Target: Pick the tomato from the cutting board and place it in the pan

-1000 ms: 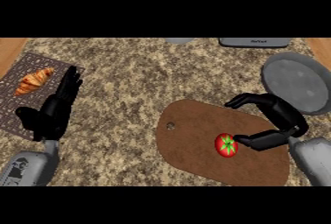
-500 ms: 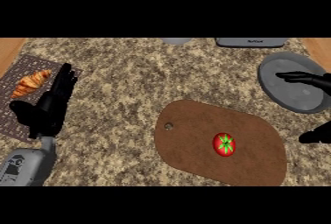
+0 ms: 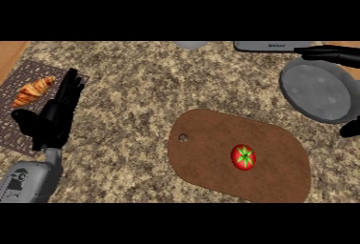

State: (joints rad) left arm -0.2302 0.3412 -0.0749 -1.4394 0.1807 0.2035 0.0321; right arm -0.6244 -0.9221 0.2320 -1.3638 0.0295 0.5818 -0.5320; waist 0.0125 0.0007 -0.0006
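Note:
A red tomato (image 3: 243, 157) with a green star-shaped top lies on the brown cutting board (image 3: 204, 143), toward its right half. At the right, beyond the board, sits the grey round pan (image 3: 320, 93) with nothing in it. Of my right hand (image 3: 330, 52) only black fingers show at the right edge. One reaches across the pan's far rim and the thumb tip shows lower down by the pan's near side. The hand is open, holds nothing, and is well apart from the tomato. My left hand (image 3: 53, 119) rests open at the left, fingers pointing up.
A croissant (image 3: 33, 90) lies on a patterned mat (image 3: 21, 138) at the far left, partly under my left hand. A grey appliance (image 3: 271, 46) and a pale round object (image 3: 191, 45) stand at the counter's back edge.
My right hand has moved away from the tomato, to the right and farther back, and now spreads around the pan at the view's edge. The tomato stays on the board.

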